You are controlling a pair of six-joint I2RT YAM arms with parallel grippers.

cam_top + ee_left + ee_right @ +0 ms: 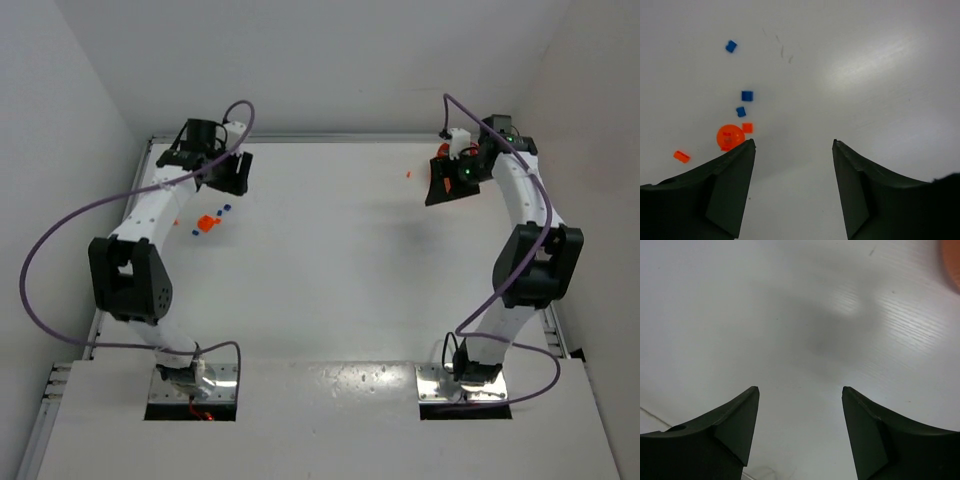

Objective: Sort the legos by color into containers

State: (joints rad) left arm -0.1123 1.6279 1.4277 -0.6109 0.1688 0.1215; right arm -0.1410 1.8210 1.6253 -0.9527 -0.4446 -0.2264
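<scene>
Left gripper stands spread and empty near a round orange piece, apparently poised to collect; blue bricks and orange bricks lie loose around it on the table. Right gripper, likewise spread and empty, hovers well apart.

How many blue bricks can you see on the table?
3. One blue brick lies alone farther off; a second blue brick and a third blue brick sit close together just beyond the round orange piece. Others may be hidden.
</scene>
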